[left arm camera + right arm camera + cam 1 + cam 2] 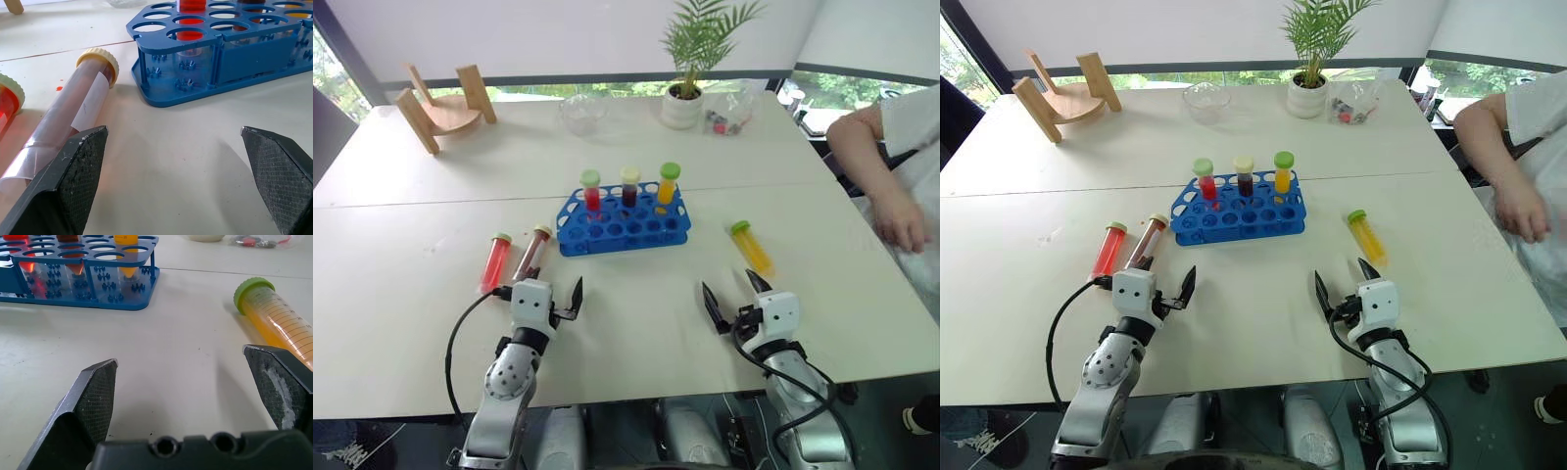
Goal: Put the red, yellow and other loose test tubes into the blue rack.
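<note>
Three loose tubes lie flat on the white table (pixel 431 323): a red tube (pixel 495 261) and a brown tube (pixel 531 252) just ahead of the left gripper (pixel 554 291), and a yellow tube (pixel 751 248) just ahead of the right gripper (pixel 734 297). Both grippers hover with fingers spread wide and empty, near the blue rack (pixel 623 227), which stands between and beyond them and holds three upright tubes.

No readable words, brands or numbers appear anywhere. The clear yellow-liquid tube with green cap (pixel 279 323) bears printed graduation lines, their figures illegible.
</note>
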Action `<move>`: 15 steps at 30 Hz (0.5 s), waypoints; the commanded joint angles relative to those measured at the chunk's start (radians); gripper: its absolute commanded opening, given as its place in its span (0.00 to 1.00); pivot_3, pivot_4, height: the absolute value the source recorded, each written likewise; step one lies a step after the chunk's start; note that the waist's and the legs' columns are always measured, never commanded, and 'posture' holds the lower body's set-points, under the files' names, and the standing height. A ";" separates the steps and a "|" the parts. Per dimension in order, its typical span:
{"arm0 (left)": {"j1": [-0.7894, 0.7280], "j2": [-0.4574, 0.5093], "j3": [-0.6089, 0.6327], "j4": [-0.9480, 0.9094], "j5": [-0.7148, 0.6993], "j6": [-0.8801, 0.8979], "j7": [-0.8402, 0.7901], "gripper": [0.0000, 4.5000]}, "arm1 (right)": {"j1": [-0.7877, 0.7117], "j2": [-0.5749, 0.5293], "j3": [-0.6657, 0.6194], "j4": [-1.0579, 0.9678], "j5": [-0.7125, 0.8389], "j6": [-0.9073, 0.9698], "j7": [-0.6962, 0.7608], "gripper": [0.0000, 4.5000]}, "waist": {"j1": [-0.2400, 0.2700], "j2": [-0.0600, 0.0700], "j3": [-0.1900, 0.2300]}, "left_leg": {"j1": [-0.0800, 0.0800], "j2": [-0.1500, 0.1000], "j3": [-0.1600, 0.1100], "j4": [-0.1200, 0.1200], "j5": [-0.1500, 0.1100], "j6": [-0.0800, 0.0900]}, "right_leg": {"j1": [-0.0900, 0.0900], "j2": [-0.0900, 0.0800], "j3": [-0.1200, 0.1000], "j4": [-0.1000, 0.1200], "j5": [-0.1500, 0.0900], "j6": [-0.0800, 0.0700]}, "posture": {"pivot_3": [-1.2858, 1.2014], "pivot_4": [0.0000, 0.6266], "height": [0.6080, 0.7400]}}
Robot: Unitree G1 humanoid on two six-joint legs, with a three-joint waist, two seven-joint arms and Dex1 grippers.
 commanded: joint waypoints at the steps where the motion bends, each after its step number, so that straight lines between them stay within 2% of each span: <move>1: 0.011 -0.001 -0.003 -0.010 0.000 -0.001 -0.003 0.99 | 0.004 -0.007 -0.006 -0.010 0.002 -0.002 0.002 1.00 | 0.000 0.000 0.000 | 0.000 0.000 0.000 0.000 0.000 0.000 | 0.000 0.000 0.000 0.000 0.000 0.000 | 0.52 0.24 1.00; 15: 0.016 -0.002 -0.005 -0.015 -0.003 0.004 -0.008 0.99 | 0.011 -0.010 -0.008 -0.019 0.001 0.001 0.004 1.00 | 0.000 0.000 0.000 | 0.000 0.000 0.000 -0.002 0.000 0.000 | -0.001 0.000 0.001 -0.001 0.000 0.000 | 0.52 0.24 1.00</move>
